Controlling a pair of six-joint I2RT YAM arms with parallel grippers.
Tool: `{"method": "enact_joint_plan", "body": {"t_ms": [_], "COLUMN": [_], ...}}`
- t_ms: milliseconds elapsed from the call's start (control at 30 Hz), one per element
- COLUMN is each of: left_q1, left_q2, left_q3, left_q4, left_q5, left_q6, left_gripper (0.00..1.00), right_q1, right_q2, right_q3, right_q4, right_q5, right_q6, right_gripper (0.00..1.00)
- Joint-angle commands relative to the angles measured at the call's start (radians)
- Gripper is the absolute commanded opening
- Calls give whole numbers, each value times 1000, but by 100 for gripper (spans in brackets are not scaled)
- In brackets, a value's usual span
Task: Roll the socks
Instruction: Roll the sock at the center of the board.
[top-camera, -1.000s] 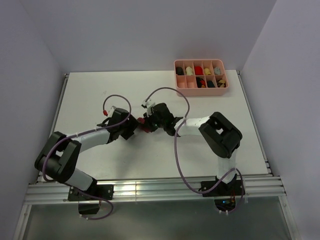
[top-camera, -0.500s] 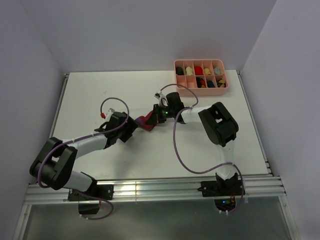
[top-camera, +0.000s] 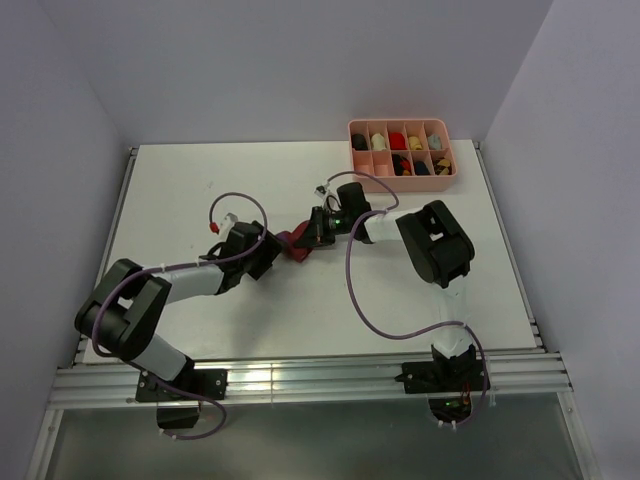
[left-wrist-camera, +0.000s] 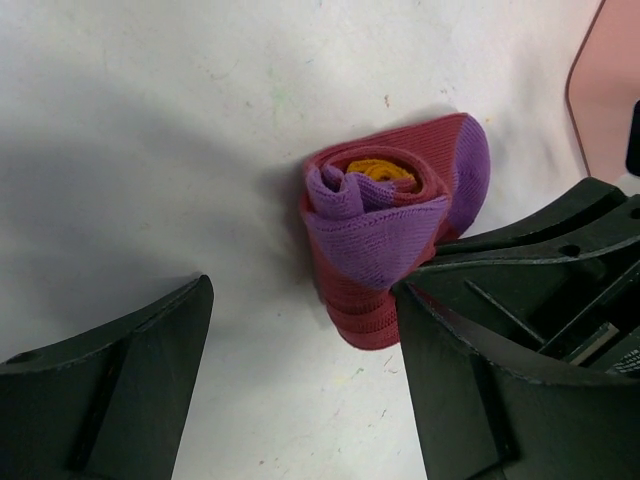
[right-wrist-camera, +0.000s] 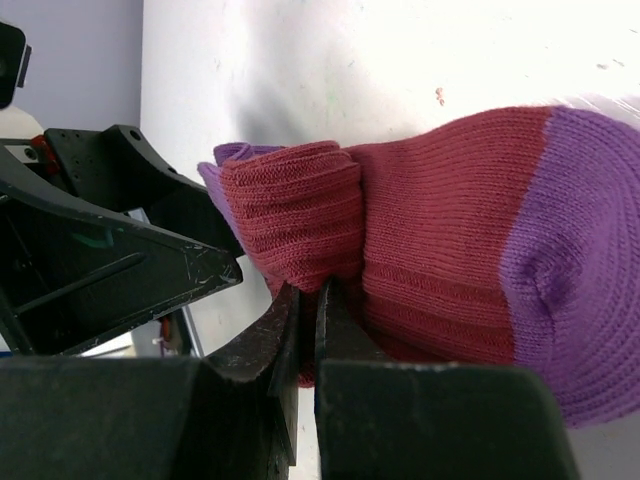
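Socks (top-camera: 293, 245) lie mid-surface (top-camera: 200, 180), between the 2 pincers, well apart from the pink tray (top-camera: 403, 178). Right pincer (right-wrist-camera: 306, 300): jaws closed tight, nipping a fold of the outer layer. Left pincer (left-wrist-camera: 302, 290): jaws wide, holding nothing, straddling the roll's end.

Step in hand, likely: securing the roll. Best done by closing the left jaws square across the coil's middle before the right pinch lets go, or the spiral may spring loose.

Look: dark red ribbed knit, purple toe and heel, orange cuff wound at the core of 1 snug spiral.
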Motion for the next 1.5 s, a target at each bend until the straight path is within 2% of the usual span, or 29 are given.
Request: {"method": "enact_joint_plan", "body": {"t_ms": [0, 233, 367, 467, 567, 667, 900, 1000, 1200, 1467], "left_q1": [-6, -7, -7, -7, -14, -20, -37, -40, -42, -45], "left_q2": [22, 93, 151, 199, 236, 266, 288, 286, 286, 282], "left_q3": [34, 74, 107, 120, 136, 157, 197, 208, 228, 249], "left_q4": [47, 40, 7, -3, -22, -55, -136, -162, -193, -229], "left_q5": [-17, -18, -19, -3, -6, -5, -9, -5, 14, 44], "left_q6": [26, 44, 47, 49, 53, 64, 79, 84, 95, 109], "left_gripper": [80, 78, 74, 68, 56, 48, 36, 36, 36, 36], "right_q1": [-10, -15, -15, -15, -13, -11, 13, 33, 126, 281], "right_q2": [52, 52, 49, 40, 26, -3, -176, -292, -415, -452], "right_q3": [-34, -20, -20, -23, -28, -44, -118, -186, -293, -390], "right_q4": [-122, -165, -174, -174, -179, -168, -124, -62, 25, 212], "right_q5": [40, 65, 77, 86, 103, 129, 261, 374, 629, 815], "right_q6": [14, -7, -23, -37, -61, -81, -170, -227, -412, -638], "right_gripper": [0, 0, 0, 1, 3, 8, 44, 52, 57, 65]}}
